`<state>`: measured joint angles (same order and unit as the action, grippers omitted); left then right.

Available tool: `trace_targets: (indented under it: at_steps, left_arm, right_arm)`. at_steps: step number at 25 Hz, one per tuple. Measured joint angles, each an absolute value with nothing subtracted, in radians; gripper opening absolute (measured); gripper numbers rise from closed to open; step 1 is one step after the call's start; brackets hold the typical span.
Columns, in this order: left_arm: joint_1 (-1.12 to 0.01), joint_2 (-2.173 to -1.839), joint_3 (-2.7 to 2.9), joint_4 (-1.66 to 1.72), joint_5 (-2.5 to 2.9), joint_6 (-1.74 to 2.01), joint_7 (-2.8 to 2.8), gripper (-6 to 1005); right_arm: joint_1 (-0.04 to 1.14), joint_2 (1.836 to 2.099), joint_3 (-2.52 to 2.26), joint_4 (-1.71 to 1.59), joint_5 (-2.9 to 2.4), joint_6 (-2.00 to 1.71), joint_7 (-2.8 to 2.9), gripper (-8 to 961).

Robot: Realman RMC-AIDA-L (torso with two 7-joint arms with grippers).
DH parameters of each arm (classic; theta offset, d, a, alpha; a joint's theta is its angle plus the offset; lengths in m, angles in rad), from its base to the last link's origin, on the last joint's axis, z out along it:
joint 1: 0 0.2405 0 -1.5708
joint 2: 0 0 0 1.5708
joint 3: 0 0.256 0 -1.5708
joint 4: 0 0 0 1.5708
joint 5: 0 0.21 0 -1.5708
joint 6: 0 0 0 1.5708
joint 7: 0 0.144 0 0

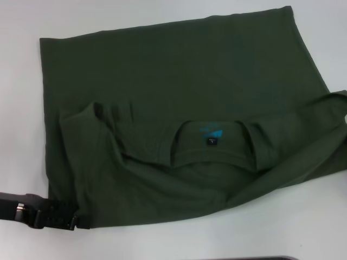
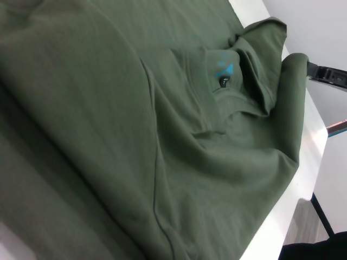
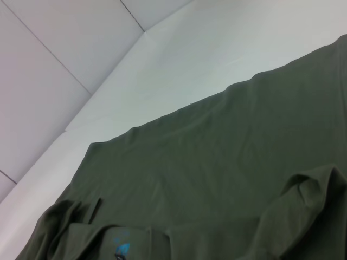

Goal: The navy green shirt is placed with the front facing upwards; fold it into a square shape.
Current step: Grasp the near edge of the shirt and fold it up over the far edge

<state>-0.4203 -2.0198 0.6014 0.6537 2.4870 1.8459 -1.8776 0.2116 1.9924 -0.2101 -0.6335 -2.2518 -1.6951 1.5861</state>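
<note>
The navy green shirt (image 1: 179,81) lies spread over the white table (image 1: 108,16), its ribbed collar (image 1: 176,147) toward me. Inside the collar sits a small black neck tag (image 1: 211,141) with teal print. Both sleeves are folded in over the body, leaving ridges beside the collar. My left gripper (image 1: 73,222) sits at the shirt's near left corner, touching the cloth edge. In the left wrist view the shirt (image 2: 108,119) fills the picture, and the right gripper (image 2: 325,72) shows far off, just beyond a raised fold of cloth. The right wrist view shows the shirt (image 3: 227,162) and the table beyond it.
Bare white table surrounds the shirt on the left, far and near sides. The shirt's right part runs past the right edge of the head view. A wall (image 3: 59,49) stands behind the table's far edge. A dark edge (image 1: 249,258) shows along the bottom.
</note>
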Motion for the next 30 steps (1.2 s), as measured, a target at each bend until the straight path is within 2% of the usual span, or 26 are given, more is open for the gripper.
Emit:
trace_targets:
  at_steps: [2, 13, 24, 26, 30]
  left_arm:
    - [-0.42, -2.019, 0.602, 0.654, 2.487, 1.846, -1.878, 776]
    - [-0.424, -2.023, 0.624, 0.682, 2.486, 1.821, -1.888, 761]
    - [-0.439, -2.019, 0.629, 0.678, 2.513, 1.791, -1.904, 507]
    - [-0.441, -2.02, 0.63, 0.677, 2.518, 1.791, -1.904, 297]
    - [-0.444, -2.025, 0.63, 0.677, 2.534, 1.788, -1.904, 146]
  right_arm:
    - [0.213, 1.992, -0.21, -0.634, -2.252, -1.695, 1.586, 44]
    - [0.215, 1.992, -0.21, -0.634, -2.252, -1.695, 1.588, 43]
    - [0.215, 1.991, -0.209, -0.636, -2.251, -1.695, 1.593, 44]
    - [0.215, 1.991, -0.209, -0.635, -2.25, -1.695, 1.593, 44]
    - [0.215, 1.991, -0.209, -0.635, -2.25, -1.695, 1.594, 44]
